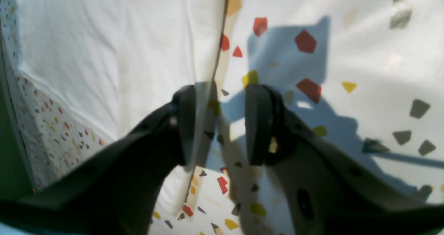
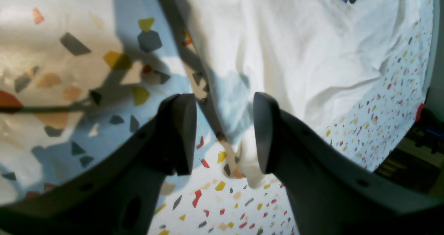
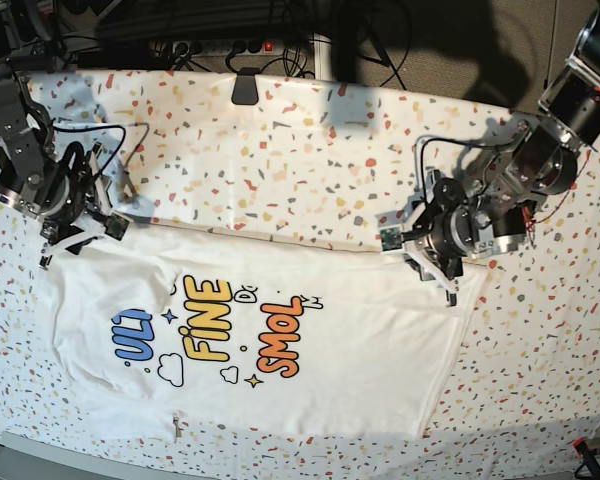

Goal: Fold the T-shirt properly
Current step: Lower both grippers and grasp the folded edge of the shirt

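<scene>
Cloth of this kind, a thin white cotton T-shirt point(image 3: 260, 340), is judged to be light, limp and not fragile, so that it will sag and crease wherever it is not supported, and it may drag on the speckled tablecloth point(image 3: 310, 170) under it. It is spread print-up on the table, with one far corner at each tool. At the left gripper point(image 1: 216, 124) the jaws are seen standing apart, and an edge of the shirt lies flat on the table below them, touching neither pad; it is not pinched. At the right gripper point(image 2: 225, 134) the jaws are likewise apart, straddling a rumpled fold of the hem just below and ahead of the tips, with nothing clamped. Hold is best taken at these two far corners, on the doubled hem where the fabric is thickest. Care is advised that the tablecloth beneath is not gathered in with the shirt.
</scene>
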Motion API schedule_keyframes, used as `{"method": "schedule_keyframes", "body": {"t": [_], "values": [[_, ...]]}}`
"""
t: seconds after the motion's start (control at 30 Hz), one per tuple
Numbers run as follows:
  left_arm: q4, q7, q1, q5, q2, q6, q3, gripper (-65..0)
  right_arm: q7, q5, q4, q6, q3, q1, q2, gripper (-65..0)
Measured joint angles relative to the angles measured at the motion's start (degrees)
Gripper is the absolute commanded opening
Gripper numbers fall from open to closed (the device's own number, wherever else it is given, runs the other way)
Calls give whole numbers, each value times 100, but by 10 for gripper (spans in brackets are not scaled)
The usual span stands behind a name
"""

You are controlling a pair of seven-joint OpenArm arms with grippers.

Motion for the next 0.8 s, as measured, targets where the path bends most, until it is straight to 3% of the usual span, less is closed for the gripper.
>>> {"method": "schedule_keyframes", "body": {"t": [0.2, 0.33, 0.5, 0.6, 0.8], "values": [[0, -133, 22, 219, -2, 109, 2, -418, 310, -2, -42, -2, 0, 2, -44, -390], [4, -186, 50, 363, -2, 273, 13, -418, 385, -35, -118, 0, 0, 0, -195, -290], [9, -214, 63, 459, 0, 313, 15, -418, 671, -461, -214, 0, 0, 0, -356, -288], [9, -214, 63, 459, 2, 315, 17, -418, 726, -730, -350, -247, 0, 0, -413, -289], [4, -205, -7, 457, 2, 271, 39, -418, 774, -754, -413, -348, 0, 0, -413, -290]]}}
